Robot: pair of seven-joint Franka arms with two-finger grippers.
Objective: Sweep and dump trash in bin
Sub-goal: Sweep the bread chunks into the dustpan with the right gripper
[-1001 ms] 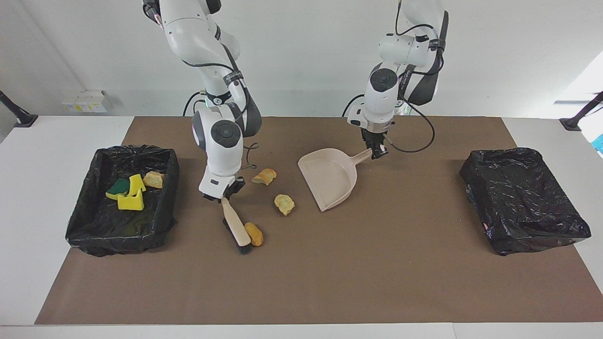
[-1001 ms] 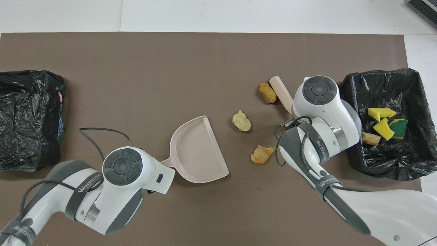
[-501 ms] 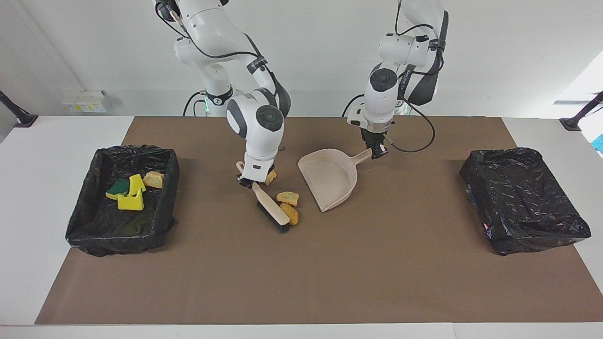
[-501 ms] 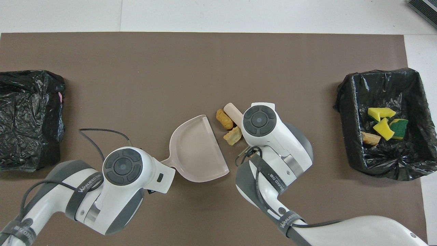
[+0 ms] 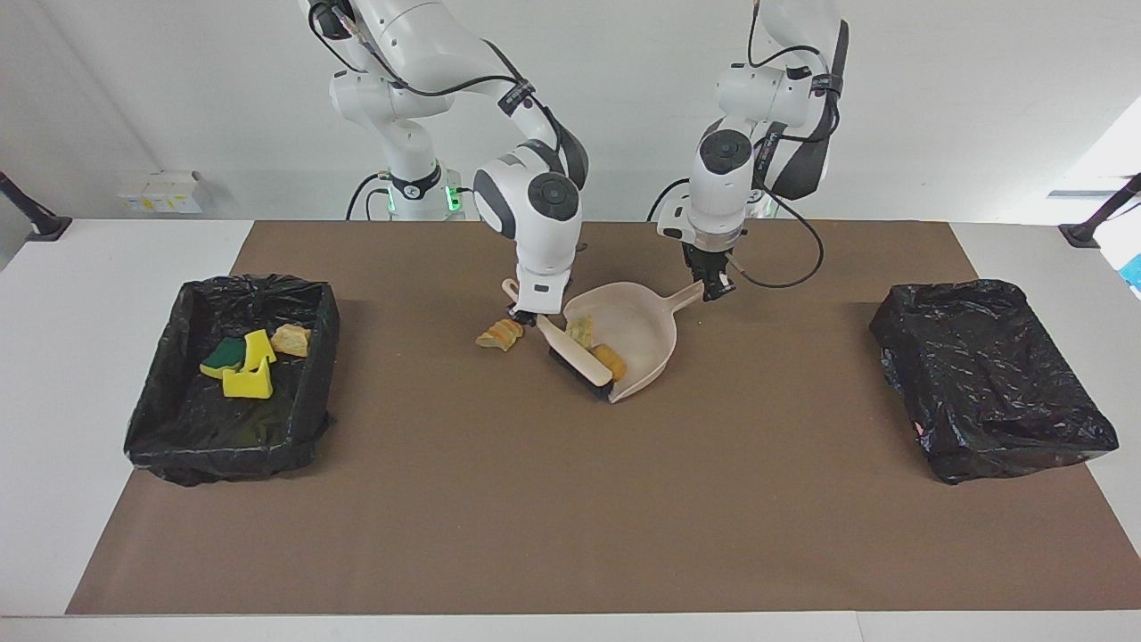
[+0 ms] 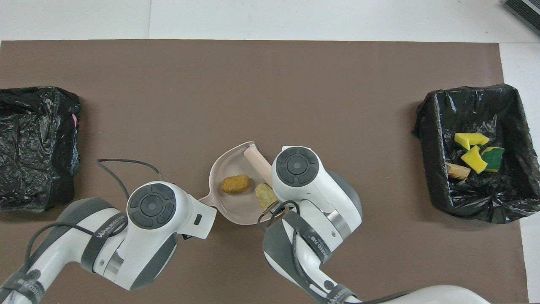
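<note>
While held, dustpan (image 5: pixel 644 332) w/ 2 bread chunks (image 5: pixel 610 358), bin (image 5: pixel 314 374) w/ sponges (image 5: pixel 247 382)

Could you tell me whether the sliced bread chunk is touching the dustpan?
Apart. The facing view shows bare mat between the sliced bread chunk and the dustpan.

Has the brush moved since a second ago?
Yes. The brush swept away from the open bin, toward the left arm's end, up to the dustpan mouth.

The white tabletop (image 5: pixel 116 259) carries a brown mat (image 5: pixel 535 499); on the mat sit an open black-lined bin (image 5: pixel 316 357) toward the right arm's end, a black bag-covered bin (image 5: pixel 989 374) toward the left arm's end, a beige dustpan (image 5: pixel 646 325) mid-mat, and a bread chunk (image 5: pixel 500 334) just beside it.
</note>
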